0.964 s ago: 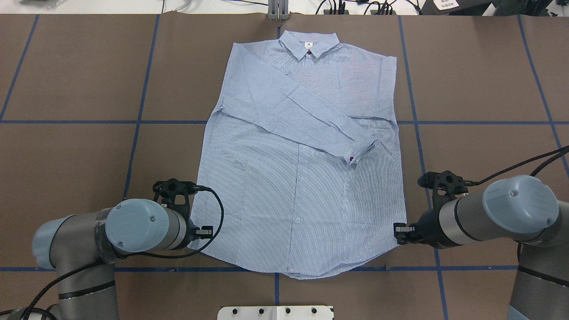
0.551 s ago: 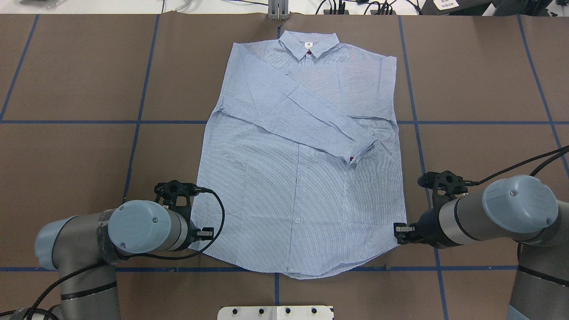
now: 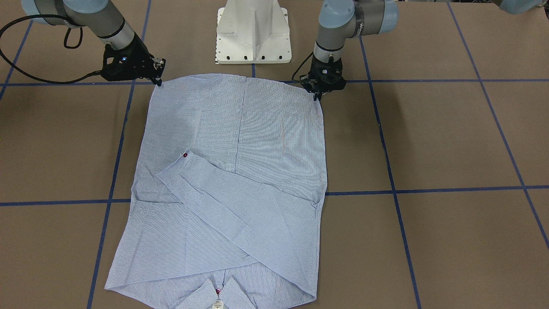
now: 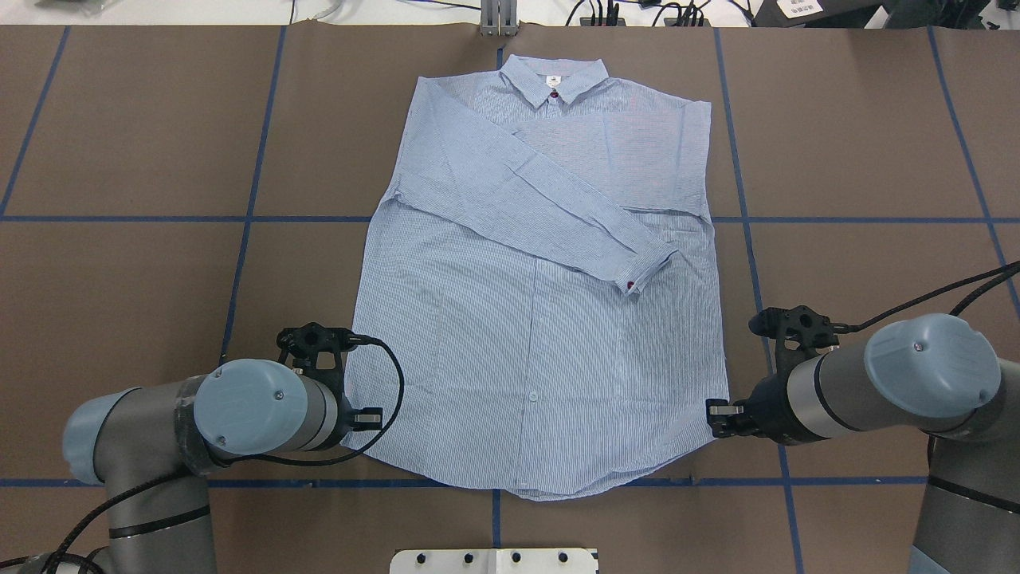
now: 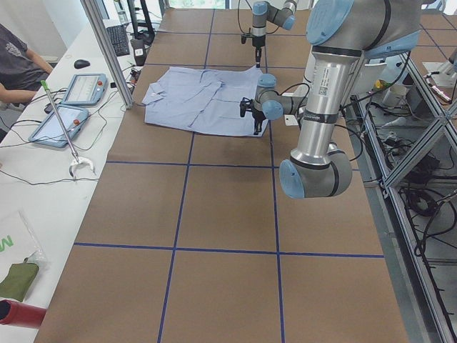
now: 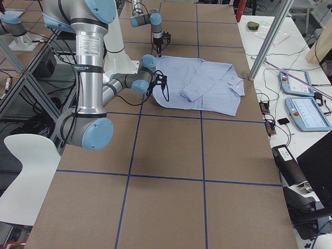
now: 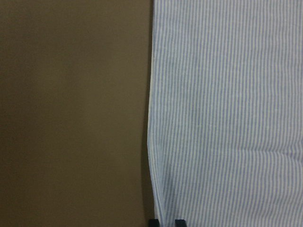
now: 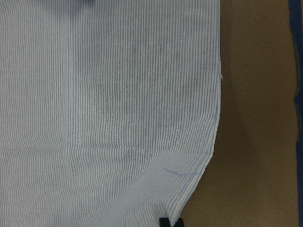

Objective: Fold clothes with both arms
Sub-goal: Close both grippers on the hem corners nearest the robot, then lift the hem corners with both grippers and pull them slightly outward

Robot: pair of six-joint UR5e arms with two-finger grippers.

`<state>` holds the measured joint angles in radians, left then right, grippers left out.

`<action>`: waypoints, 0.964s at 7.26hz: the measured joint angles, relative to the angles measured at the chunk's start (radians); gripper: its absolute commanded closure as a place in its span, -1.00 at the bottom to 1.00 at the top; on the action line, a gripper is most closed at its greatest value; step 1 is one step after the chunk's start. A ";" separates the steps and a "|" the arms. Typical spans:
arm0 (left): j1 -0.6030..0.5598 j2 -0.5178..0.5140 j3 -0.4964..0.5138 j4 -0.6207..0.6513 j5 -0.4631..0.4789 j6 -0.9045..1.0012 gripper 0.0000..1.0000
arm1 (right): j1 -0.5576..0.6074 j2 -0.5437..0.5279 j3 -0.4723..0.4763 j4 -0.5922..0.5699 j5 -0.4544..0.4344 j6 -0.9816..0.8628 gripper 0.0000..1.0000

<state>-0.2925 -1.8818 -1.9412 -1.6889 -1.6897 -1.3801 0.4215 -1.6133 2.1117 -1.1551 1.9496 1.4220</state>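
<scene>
The brown table is bearing the shirt, which is lying flat across the middle. Its collar is pointing away from the robot and its hem is sitting nearest the base. 1 sleeve is lying folded diagonally over the chest, with its cuff ending near the shirt's right edge.

The left arm and right arm are reaching in low from either side, 1 at each hem corner. The left gripper is closing on the left corner. In its wrist view the fingertips are sitting apart on either side of the cloth's edge, with creases running toward them. The right gripper is already clamping the right corner.

By my reading, the sleeve folding is done and the robot is securing the hem for the bottom-to-top fold. The next move is calling for both arms to be lifting together at equal height. They should be keeping the hem taut between them and carrying it toward the collar without dragging the folded sleeve out of place.
</scene>
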 measured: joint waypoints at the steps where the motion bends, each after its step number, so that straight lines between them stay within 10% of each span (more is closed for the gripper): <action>1: -0.004 0.004 -0.020 0.001 -0.002 -0.020 1.00 | 0.001 0.001 0.000 0.000 0.000 0.000 1.00; 7: -0.010 0.113 -0.203 0.025 -0.030 -0.031 1.00 | 0.054 0.012 0.045 0.003 0.103 -0.013 1.00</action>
<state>-0.3020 -1.7685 -2.1439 -1.6639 -1.7193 -1.4106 0.4759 -1.6014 2.1567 -1.1521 2.0521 1.4089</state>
